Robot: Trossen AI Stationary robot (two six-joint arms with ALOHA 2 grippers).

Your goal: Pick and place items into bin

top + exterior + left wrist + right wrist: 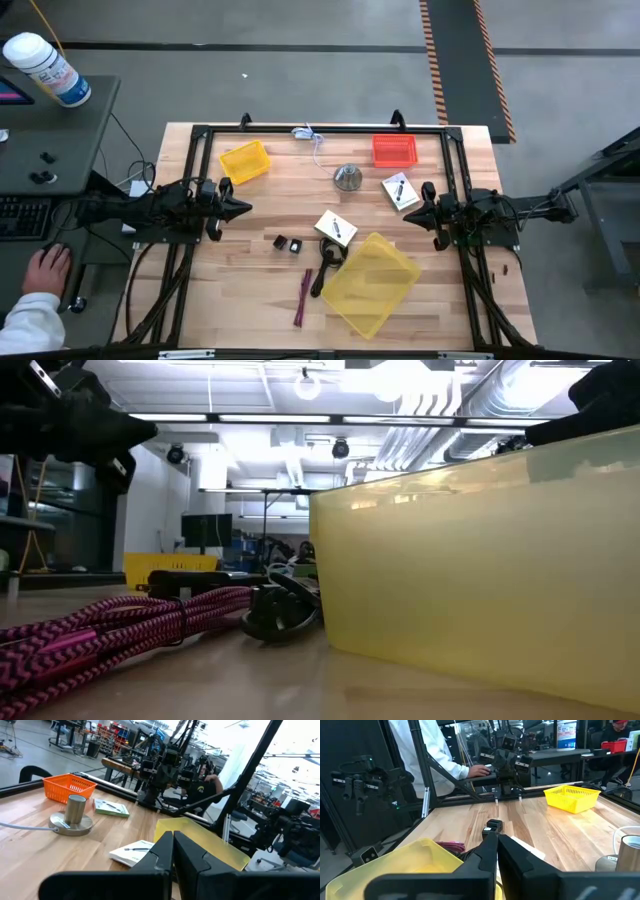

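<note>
**Both arms parked at the bench sides, items lying loose around the yellow bin**

Nearest the low camera lies the maroon braided stick-like cord bundle (110, 632), stretched along the wooden bench (250, 300), with the black cable coil (280, 610) just past its far end and touching the wall of the translucent yellow plastic bin (480, 560). From above, the bin (371, 283) sits tilted at the front centre-right of the bench, the maroon bundle (303, 298) just to its left and the black coil (327, 268) against its left edge.

Two tiny black cubes (287, 243) sit close together left of centre. One white card with dark marks (336, 229) lies just behind the bin; a second white card (400, 191) lies farther back and to the right, near the right arm.

The left tool (240, 208) hovers at the left side of the bench, pointing inward, its fingers brought together to a narrow tip and holding nothing; its wrist view shows the two dark fingers (160, 857) pressed side by side. The right tool (412, 213) hovers at the right side, also pointing inward, its fingers (487, 855) likewise closed together and empty.

At the back of the bench stand a small yellow mesh basket (245, 161) on the left, an orange mesh basket (394, 150) on the right, and a silver metal dome (347, 177) between them, with a thin white-blue cord (312, 138) behind it. A person's hand (47, 267) rests off the bench at the left.
</note>
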